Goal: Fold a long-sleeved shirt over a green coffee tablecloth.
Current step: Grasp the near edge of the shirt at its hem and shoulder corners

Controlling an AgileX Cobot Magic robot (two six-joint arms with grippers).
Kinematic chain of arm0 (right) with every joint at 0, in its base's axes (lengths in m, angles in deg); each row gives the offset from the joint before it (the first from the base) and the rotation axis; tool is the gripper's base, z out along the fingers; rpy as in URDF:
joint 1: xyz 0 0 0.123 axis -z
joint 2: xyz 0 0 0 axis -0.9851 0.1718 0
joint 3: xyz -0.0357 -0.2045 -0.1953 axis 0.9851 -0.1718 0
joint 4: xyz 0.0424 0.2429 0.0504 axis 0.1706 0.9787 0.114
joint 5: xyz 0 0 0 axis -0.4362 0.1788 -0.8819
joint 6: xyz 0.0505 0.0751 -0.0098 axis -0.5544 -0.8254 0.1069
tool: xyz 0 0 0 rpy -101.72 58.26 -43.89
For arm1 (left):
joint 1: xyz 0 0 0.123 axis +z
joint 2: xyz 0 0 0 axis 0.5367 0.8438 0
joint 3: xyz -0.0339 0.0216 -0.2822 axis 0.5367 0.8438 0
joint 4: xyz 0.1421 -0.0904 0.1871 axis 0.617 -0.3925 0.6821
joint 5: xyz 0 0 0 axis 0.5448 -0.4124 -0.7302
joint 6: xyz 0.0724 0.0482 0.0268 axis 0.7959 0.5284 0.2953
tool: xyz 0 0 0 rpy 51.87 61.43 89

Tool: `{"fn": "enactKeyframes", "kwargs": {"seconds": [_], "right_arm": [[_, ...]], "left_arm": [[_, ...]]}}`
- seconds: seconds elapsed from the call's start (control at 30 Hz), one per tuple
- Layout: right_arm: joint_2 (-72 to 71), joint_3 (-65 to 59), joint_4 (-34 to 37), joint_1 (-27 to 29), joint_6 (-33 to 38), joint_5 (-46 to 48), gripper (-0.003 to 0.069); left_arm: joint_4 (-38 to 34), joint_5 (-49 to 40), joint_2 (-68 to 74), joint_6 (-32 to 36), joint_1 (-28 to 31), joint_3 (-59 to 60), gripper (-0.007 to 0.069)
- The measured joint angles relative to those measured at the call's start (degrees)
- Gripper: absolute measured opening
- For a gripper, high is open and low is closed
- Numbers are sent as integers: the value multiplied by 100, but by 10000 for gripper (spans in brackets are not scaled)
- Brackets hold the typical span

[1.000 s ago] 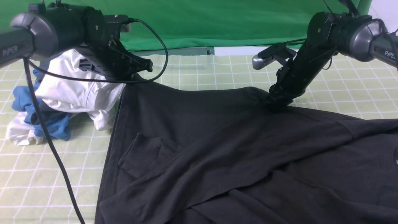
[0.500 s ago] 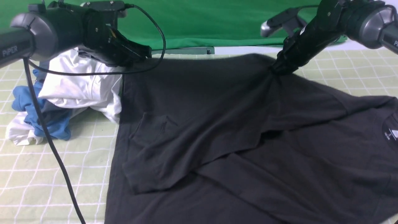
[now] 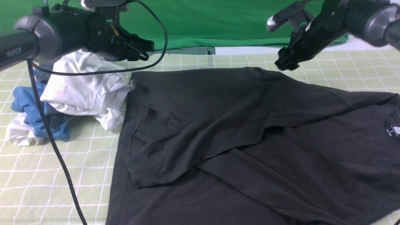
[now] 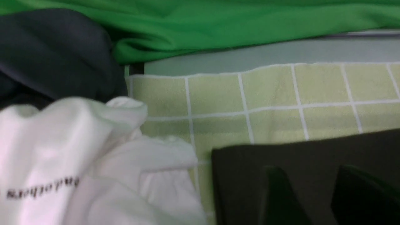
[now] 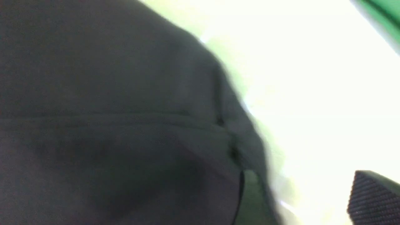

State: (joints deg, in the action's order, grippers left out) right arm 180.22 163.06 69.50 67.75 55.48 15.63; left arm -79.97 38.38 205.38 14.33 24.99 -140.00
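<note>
Parted and empty at the left gripper [image 3: 142, 50], upper left, and at the right gripper [image 3: 285, 64], upper right. Below both, spread from centre to lower right over the green coffee tablecloth [image 3: 37, 175]: the long-sleeved shirt [image 3: 237, 131]. Could catch the white garment [image 3: 84, 90] just beside its upper-left corner, spoiling the fold.

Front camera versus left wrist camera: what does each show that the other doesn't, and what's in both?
Front only: most of the black shirt, loosely spread, its neck label, the blue garment, and the right gripper, open and clear of the shirt. Left wrist only: dark lettering on the white garment. Both: the shirt's far corner, the white garment, the checked tablecloth, the green backdrop and the left gripper, open.
</note>
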Motion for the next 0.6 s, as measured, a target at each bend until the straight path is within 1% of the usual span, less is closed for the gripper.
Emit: {"fn": "enactKeyframes", "kwargs": {"seconds": [0.03,0.07,0.1,0.13,0.17,0.2,0.23,0.27,0.3,0.33,0.37,0.4,0.43,0.47,0.5,0.53,0.6], "right_arm": [[-171,0,-223,0,-246,145,370],[-204,0,-258,0,-309,173,363],[-440,0,-451,0,-467,426,333],[-582,0,-529,0,-508,662,310],[-809,0,-603,5,-542,935,265],[-960,0,-624,5,-549,1234,227],[-1146,0,-637,9,-557,1547,175],[-1406,0,-637,16,-570,1925,97],[-1546,0,-630,16,-570,2166,69],[-1733,-27,-615,16,-581,2398,34],[-1938,-97,-578,16,-583,2495,20],[-1979,-116,-564,16,-583,2495,18],[-2281,-287,-451,16,-588,2567,9],[-2608,-539,-316,16,-588,2594,7],[-2804,-721,-197,16,-588,2602,6],[-2853,-768,-174,16,-588,2603,6],[-3445,-1455,156,16,-561,2633,6]], "left_arm": [[37,-116,-20,-16,0,0,374],[38,-141,-28,-16,0,0,382],[53,-354,-81,-22,0,0,443],[31,-473,-144,-29,0,0,469],[-13,-648,-231,-29,0,0,483],[-92,-847,-338,-2,0,0,484],[-156,-1079,-436,60,0,0,475],[-267,-1404,-596,205,0,0,440],[-346,-1660,-709,268,0,0,402],[-463,-2016,-880,406,0,0,328],[-583,-2452,-1061,566,0,16,253],[-609,-2515,-1061,594,0,26,237],[-781,-2833,-1297,799,-13,128,143],[-876,-3038,-1525,1001,-74,321,72],[-917,-3111,-1725,1081,-152,540,43],[-922,-3111,-1766,1081,-174,589,40],[-994,-3172,-2270,1065,-482,1264,12]]}}
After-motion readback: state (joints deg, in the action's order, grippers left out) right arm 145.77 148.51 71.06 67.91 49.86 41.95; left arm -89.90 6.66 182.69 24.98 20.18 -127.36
